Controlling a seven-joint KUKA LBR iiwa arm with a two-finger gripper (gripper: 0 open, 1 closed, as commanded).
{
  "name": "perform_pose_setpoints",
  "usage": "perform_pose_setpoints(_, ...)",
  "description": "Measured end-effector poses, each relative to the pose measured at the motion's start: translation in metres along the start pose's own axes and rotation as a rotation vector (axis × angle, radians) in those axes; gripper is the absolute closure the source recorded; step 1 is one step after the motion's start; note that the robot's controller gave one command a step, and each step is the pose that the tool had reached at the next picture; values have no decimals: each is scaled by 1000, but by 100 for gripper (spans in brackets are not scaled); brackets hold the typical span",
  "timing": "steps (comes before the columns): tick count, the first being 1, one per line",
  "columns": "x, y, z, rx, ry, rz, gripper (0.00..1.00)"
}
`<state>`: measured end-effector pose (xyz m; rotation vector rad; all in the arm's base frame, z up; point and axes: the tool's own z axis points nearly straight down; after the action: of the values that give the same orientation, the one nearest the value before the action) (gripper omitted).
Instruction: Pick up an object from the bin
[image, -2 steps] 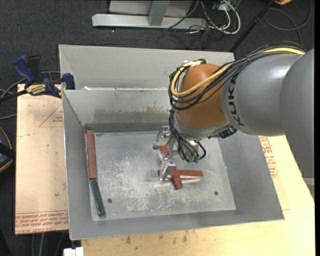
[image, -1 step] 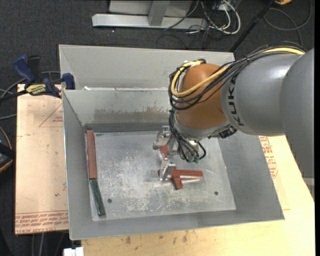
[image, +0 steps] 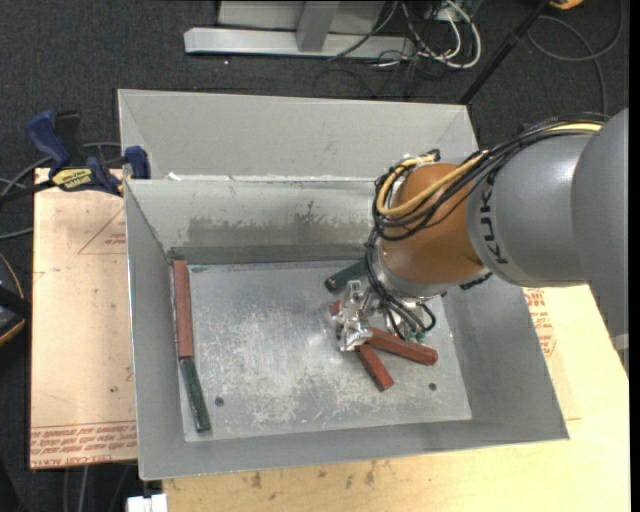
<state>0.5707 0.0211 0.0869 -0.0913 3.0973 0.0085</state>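
Note:
My gripper (image: 350, 328) hangs low over the bin floor, right of the middle. Just below and to its right lie two short red-brown sticks (image: 392, 356), crossed over each other, with their left ends touching or nearly touching the gripper's tip. A dark green piece (image: 344, 274) juts out from behind the gripper toward the back wall; most of it is hidden by the arm.
Along the bin's left wall lies a long red-brown bar (image: 183, 308), and a dark green bar (image: 195, 396) continues from it toward the front left corner. The arm with its orange cover and cables hides the bin's right rear part.

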Motion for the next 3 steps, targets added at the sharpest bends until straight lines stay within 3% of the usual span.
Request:
perform_pose_setpoints(1,8,0,4,1,35,-2,0)
perform_pose_setpoints(2,7,0,4,1,30,-2,0)
perform_pose_setpoints(3,-22,-87,4,2,12,-90,100)
